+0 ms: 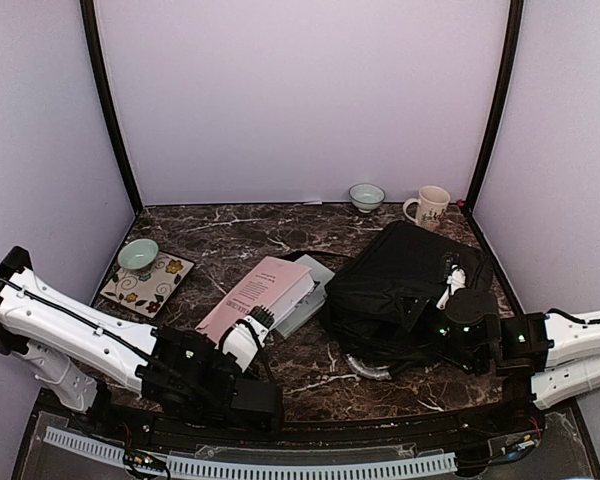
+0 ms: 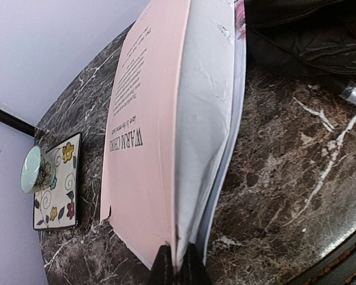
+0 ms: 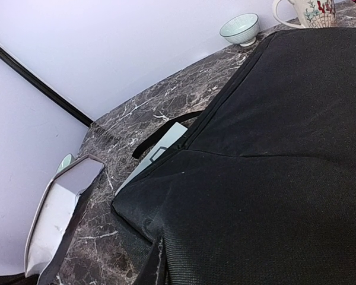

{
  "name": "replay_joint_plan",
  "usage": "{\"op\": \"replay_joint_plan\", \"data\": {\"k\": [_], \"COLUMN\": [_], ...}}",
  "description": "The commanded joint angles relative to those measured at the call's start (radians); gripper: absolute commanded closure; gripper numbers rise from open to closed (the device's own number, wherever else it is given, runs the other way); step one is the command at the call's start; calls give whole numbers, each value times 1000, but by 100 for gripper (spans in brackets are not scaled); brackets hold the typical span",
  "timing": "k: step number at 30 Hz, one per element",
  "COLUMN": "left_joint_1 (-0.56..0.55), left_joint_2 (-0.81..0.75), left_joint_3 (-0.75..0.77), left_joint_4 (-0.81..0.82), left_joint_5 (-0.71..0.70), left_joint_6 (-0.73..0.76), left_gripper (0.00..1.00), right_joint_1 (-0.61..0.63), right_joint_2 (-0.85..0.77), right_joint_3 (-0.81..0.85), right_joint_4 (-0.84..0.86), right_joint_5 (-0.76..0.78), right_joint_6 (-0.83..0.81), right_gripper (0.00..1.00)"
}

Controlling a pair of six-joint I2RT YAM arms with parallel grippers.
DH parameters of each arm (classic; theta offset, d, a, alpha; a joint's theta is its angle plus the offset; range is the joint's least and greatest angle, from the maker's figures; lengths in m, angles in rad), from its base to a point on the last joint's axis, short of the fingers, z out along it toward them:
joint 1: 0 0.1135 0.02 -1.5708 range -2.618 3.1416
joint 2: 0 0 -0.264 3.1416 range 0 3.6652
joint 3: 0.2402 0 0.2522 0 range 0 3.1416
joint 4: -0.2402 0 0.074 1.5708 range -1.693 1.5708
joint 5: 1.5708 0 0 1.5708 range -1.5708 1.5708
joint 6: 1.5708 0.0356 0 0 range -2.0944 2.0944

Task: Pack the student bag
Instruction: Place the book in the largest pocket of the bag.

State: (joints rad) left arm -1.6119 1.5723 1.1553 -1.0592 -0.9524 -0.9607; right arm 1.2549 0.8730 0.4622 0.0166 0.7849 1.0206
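Top external: student bag (image 1: 405, 285) beside pink book (image 1: 265, 295), contents hidden

Soft even light, faint purple tint on the walls (image 1: 300, 100). Hardly any shadows on the counter (image 1: 270, 225). Losing most detail in the black student bag (image 1: 400, 285). Bendy edges in wrist views, blurry right at the fingers (image 2: 164, 267).

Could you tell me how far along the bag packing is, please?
Nothing looks packed yet. In hand: the left gripper pinches the pink book by its edge, and the right gripper grips the bag by its fabric. Left: get that book and the grey book beside the bag inside.
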Motion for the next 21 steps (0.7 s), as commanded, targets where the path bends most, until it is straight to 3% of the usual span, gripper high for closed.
{"op": "replay_joint_plan", "data": {"k": [1,9,15,21], "left_joint_1": [-59,-171,-187,-191], "left_joint_2": [32,120,134,146], "left_joint_3": [76,198,219,221], "left_joint_4": [-239,-312,-148,-42], "left_joint_5": [-90,-95,-52,-23], "left_joint_6": [-179,-154,45,146], "left_gripper": [100,100,100,100], "right_joint_1": [-1,0,-1,-1], "right_joint_2": [-18,-85,-104,-93], "right_joint_3": [-10,-39,-34,-35], "right_joint_4": [9,-17,-44,-5], "right_joint_5": [74,107,106,79], "right_joint_6": [33,120,142,102], "right_gripper": [100,100,100,100]}}
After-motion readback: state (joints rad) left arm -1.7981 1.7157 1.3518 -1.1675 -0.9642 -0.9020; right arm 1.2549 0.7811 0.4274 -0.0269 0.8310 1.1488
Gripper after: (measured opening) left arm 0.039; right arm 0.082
